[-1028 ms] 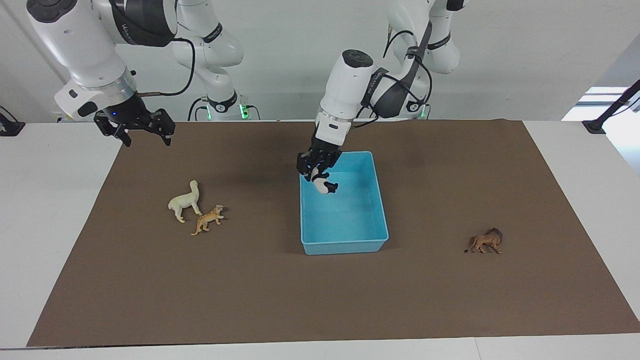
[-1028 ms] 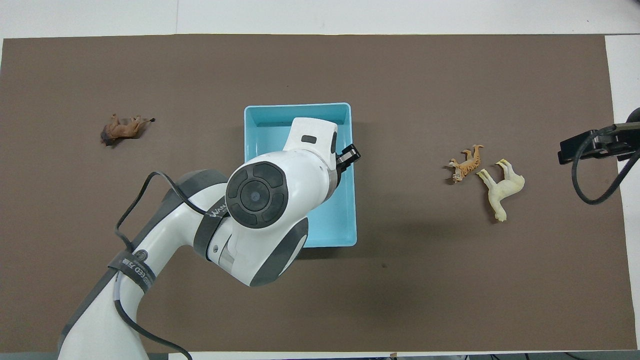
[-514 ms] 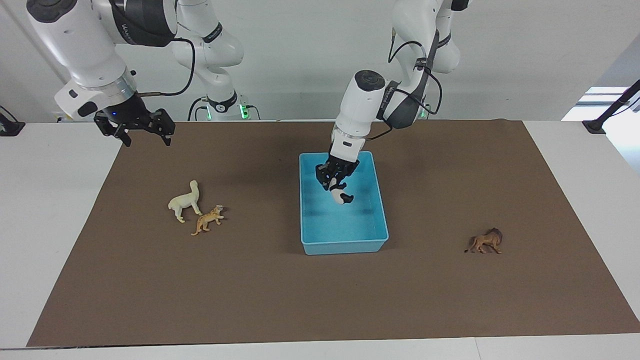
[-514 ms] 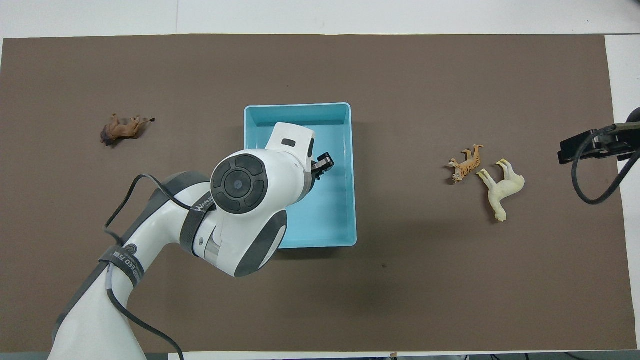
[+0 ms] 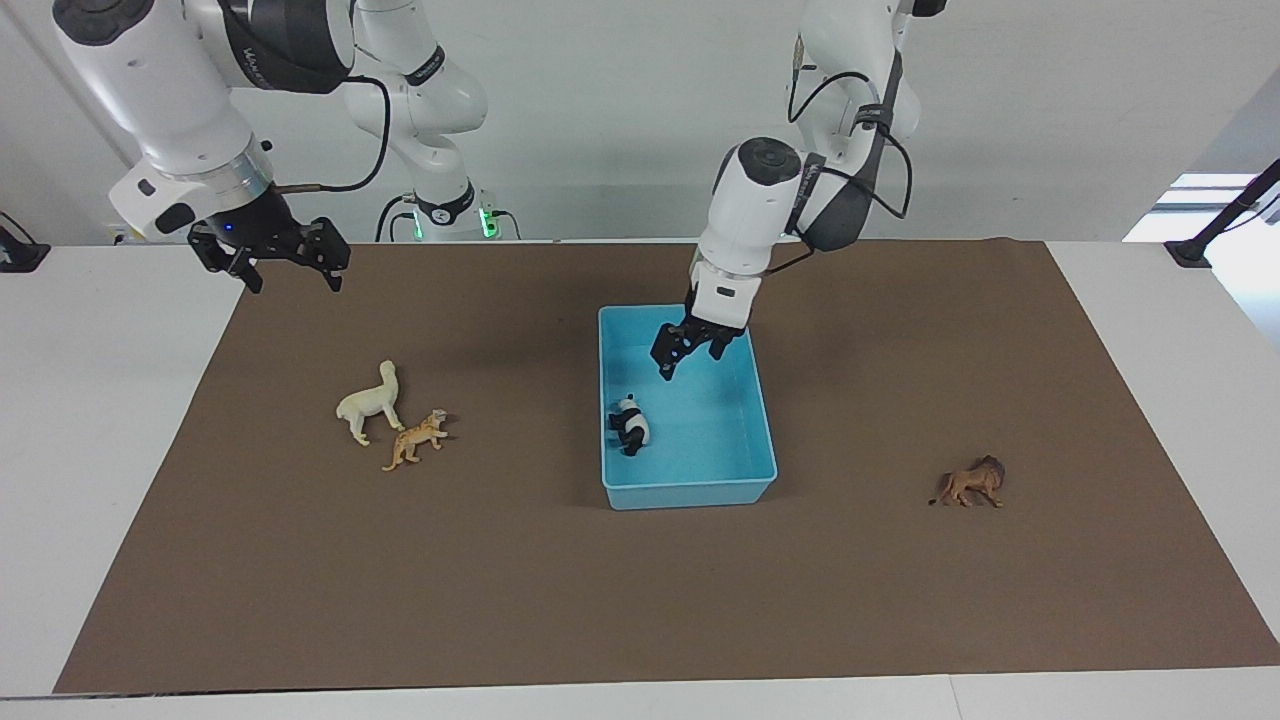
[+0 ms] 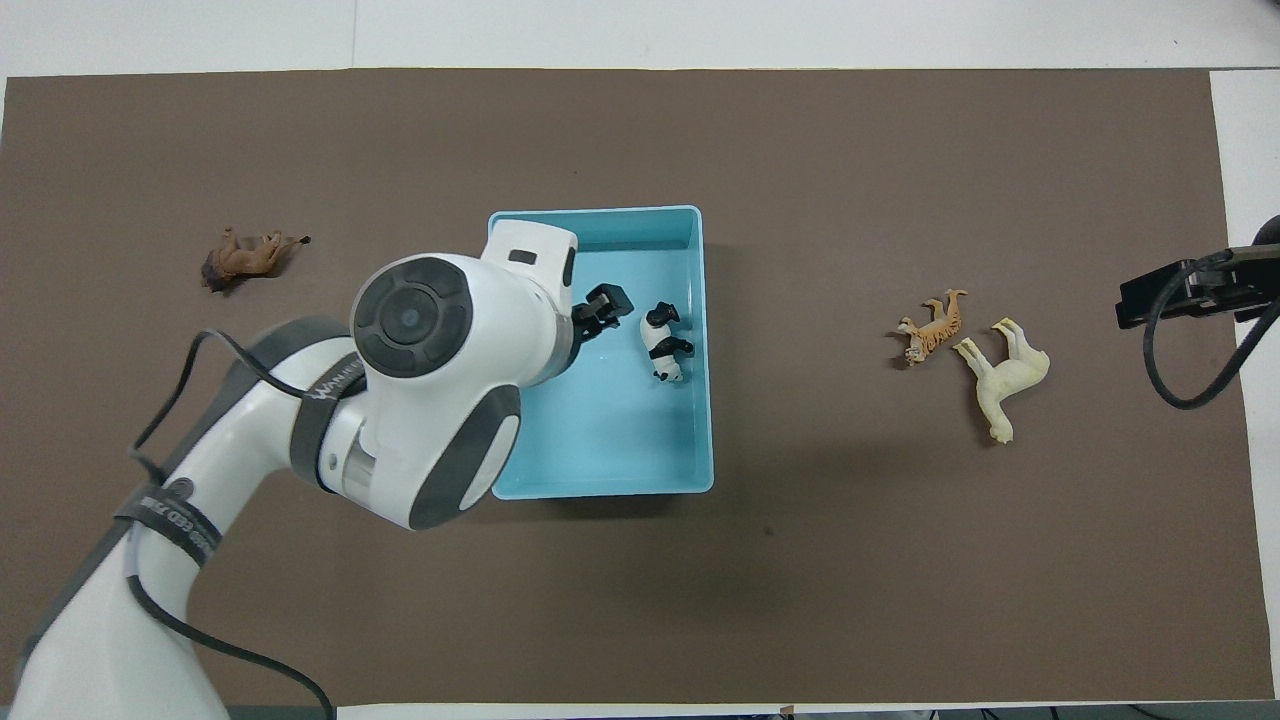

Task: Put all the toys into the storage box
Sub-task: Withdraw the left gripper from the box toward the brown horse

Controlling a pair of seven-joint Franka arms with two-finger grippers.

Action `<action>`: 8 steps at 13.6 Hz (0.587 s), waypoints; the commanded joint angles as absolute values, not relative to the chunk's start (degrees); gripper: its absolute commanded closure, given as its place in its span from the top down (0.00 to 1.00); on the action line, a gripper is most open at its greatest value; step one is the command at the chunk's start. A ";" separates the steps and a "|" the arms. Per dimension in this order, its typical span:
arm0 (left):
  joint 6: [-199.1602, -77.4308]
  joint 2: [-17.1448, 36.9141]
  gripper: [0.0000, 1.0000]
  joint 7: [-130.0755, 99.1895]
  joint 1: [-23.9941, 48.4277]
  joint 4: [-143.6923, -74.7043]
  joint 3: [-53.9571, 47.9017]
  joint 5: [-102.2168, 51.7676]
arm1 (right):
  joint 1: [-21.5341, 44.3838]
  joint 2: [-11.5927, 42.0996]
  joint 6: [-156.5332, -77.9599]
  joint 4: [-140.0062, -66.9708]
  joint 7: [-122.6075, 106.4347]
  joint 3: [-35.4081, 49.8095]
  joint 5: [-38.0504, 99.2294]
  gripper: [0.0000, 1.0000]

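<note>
**With One Toy Boxed, Three Waited on the Mat**

While the panda (image 5: 630,426) lay on its side on the floor of the storage box (image 5: 688,494), the left gripper (image 5: 689,351) hung above the box's interior, holding nothing, its fingers standing apart. The panda was clear of those fingers, toward the right arm's wall of the box.

What the coming move turned on, by a fair reading, was which toy lay toward which arm. The lion (image 5: 969,483) sat alone on the brown mat (image 5: 500,600) toward the left arm's end of the table, well apart from the box and about level with the box's wall farthest from the robots. The left gripper was plainly the nearer tool for it. The llama (image 5: 370,402) and the leopard-like cat (image 5: 416,439) lay just beside each other toward the right arm's end, the cat a little farther from the robots. The right gripper (image 5: 270,258), spread and empty, waited in the air over the mat's edge at that end.

Seen from overhead, the lion (image 6: 243,258) showed its long axis running along the table's length, with its tail toward the box. That view hid most of the left gripper beneath the arm's wrist. The facing view alone showed the gripper raised off the box floor.
</note>
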State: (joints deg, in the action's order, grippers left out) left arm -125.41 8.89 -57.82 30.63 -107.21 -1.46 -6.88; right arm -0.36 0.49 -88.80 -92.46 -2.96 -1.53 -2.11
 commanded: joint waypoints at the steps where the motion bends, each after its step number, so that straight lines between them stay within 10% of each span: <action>1: -116.73 7.38 1.00 -56.43 22.88 -103.36 -1.49 -4.93 | -1.05 -0.70 -88.51 -93.69 -4.57 -1.41 -0.62 1.00; 8: -115.23 7.21 1.00 -56.43 8.01 -103.36 -1.49 -2.99 | -0.97 -0.70 -88.51 -93.69 -4.57 -1.41 -0.62 1.00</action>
State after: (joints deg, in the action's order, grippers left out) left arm -116.63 7.36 -56.25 10.51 -103.59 -0.85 -3.78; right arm -0.36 0.49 -88.80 -92.46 -2.96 -1.53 -2.11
